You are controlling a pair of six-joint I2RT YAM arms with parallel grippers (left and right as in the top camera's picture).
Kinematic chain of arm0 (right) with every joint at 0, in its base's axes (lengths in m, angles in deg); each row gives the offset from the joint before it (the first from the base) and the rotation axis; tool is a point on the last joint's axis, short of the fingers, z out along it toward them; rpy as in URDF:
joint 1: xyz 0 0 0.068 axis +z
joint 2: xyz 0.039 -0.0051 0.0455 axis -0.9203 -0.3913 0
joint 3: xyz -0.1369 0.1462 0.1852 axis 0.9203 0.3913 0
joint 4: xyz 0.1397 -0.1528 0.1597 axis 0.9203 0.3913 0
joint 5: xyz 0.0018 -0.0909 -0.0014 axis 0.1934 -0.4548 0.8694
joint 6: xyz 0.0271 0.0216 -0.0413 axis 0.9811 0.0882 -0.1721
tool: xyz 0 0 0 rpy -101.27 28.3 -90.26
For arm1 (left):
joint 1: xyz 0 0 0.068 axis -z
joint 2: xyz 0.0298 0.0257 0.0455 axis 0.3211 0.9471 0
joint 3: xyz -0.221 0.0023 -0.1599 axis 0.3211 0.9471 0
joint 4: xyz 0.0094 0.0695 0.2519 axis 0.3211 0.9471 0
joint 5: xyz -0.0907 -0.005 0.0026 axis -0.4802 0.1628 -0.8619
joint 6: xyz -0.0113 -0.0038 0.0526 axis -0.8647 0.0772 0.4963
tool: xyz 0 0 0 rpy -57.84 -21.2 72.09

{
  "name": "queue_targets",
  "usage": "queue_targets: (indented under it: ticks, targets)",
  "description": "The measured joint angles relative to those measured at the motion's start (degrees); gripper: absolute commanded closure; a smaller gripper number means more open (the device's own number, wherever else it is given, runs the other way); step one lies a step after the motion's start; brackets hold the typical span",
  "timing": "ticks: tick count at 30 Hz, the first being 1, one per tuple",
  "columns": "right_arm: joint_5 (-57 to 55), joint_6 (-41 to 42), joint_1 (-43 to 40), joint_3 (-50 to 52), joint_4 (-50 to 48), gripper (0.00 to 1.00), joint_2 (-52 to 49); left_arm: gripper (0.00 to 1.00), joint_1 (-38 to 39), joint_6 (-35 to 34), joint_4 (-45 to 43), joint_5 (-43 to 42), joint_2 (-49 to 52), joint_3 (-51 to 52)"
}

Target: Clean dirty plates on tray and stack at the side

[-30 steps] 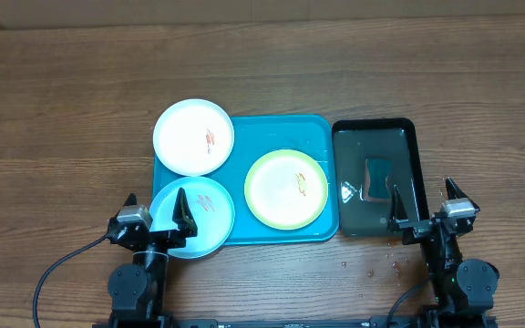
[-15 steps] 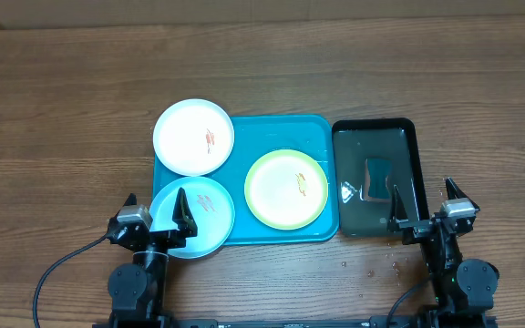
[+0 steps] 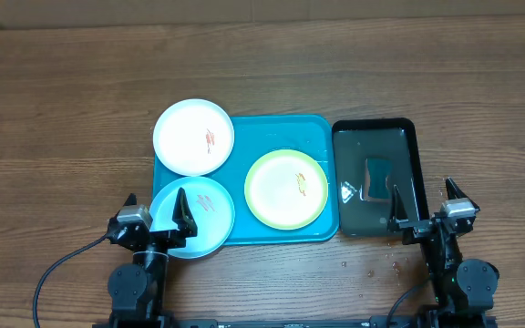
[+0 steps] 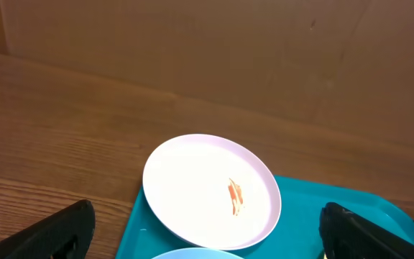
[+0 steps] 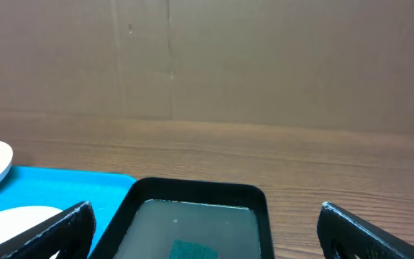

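Surface: a brown wood-grain table point(image 3: 62, 91) filled the overhead view; a plain brown board point(image 4: 264, 50) stood behind it in the wrist views.
Tray: the turquoise tray point(image 3: 281, 132) lay mid-table, long side across, just beside a black tray point(image 3: 372, 124) on its right.
White plate: the white plate point(image 3: 193, 137) sat on the tray's far left corner and overhung the rim onto the table; a reddish smear point(image 3: 211, 138) marked it right of centre.
Light blue plate: the light blue plate point(image 3: 210, 219) sat at the near left corner, poking past the tray's near edge, with a reddish smear point(image 3: 205, 201) on it.
Yellow-green plate: the yellow-green plate point(image 3: 286, 189) lay fully inside the tray, right of centre, apart from the other two, with a small orange mark point(image 3: 300, 182).
Black tray: it held a film of liquid and a dark teal sponge point(image 3: 377, 177); droplets point(image 3: 372, 269) dotted the table near its front.
Left gripper: the left gripper point(image 3: 156, 200) stood by the near edge, fingers spread wide and holding nothing, its right finger point(image 3: 182, 211) over the light blue plate.
Right gripper: the right gripper point(image 3: 422, 191) stood by the black tray's near right corner, fingers spread wide and empty.
Left wrist view: the white plate point(image 4: 210, 188) lay ahead between the two dark fingers point(image 4: 56, 230).
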Motion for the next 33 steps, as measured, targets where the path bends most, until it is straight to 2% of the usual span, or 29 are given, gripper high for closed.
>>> queue_targets:
  ticks: [33]
  targets:
    - [0.1, 0.0, 0.0, 0.0, 0.0, 0.0, 0.0, 0.0, 0.0, -0.3, 0.0, -0.7, 0.0, 0.0]
